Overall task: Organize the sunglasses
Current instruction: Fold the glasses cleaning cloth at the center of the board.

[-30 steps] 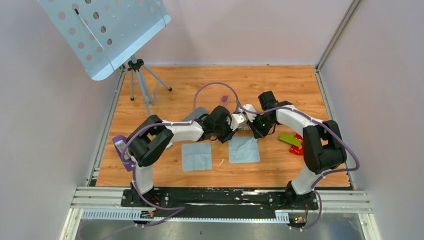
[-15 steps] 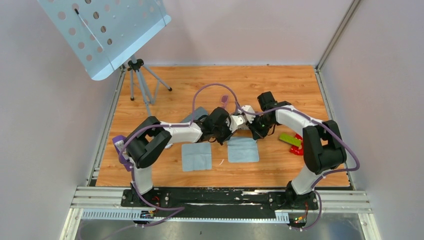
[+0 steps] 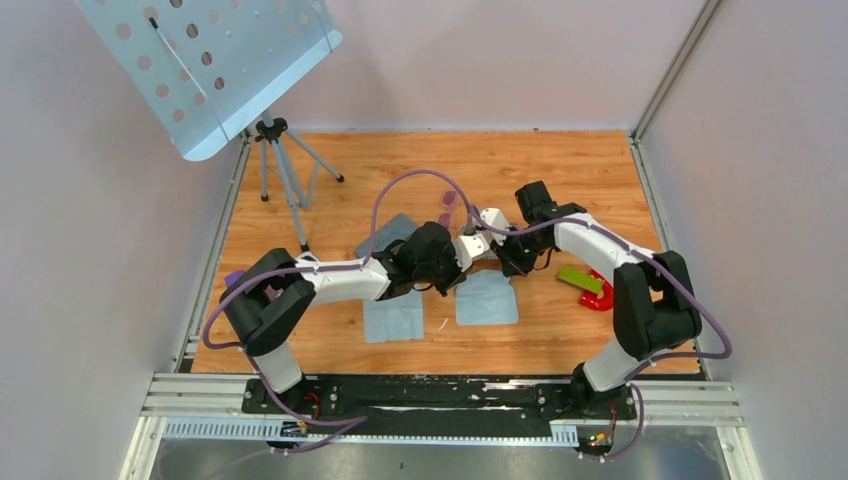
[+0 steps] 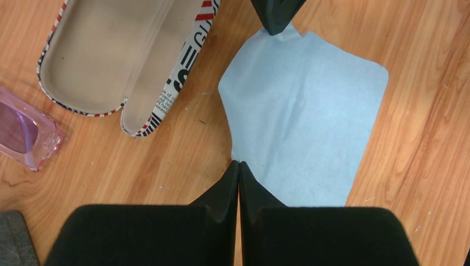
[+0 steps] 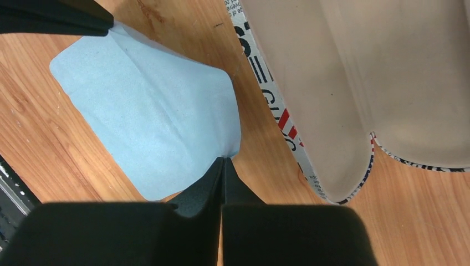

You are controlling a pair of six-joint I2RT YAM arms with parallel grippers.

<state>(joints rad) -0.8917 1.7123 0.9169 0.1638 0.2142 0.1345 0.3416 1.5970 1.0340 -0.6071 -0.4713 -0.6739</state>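
Note:
The sunglasses point(image 4: 25, 133), pink-purple, lie on the wood floor at the left edge of the left wrist view, and show small in the top view as sunglasses point(image 3: 447, 211). Beside them the flag-patterned case point(image 4: 119, 55) lies open and empty; it also fills the upper right of the right wrist view as the case point(image 5: 354, 83). A light blue cloth point(image 4: 305, 116) is lifted at two corners. My left gripper point(image 4: 238, 162) is shut on one of its corners. My right gripper point(image 5: 223, 159) is shut on another corner of the cloth point(image 5: 149, 111). A crease runs between the two grips.
A second blue cloth point(image 3: 392, 313) lies left of the first. A grey case point(image 3: 396, 227) sits behind my left arm. Green and red items point(image 3: 585, 283) lie at the right. A music stand on a tripod point(image 3: 280, 160) occupies the back left corner.
My left gripper has closed at the cloth's corner. The left arm has stretched out further and the cloth has shifted slightly. The right gripper stayed shut.

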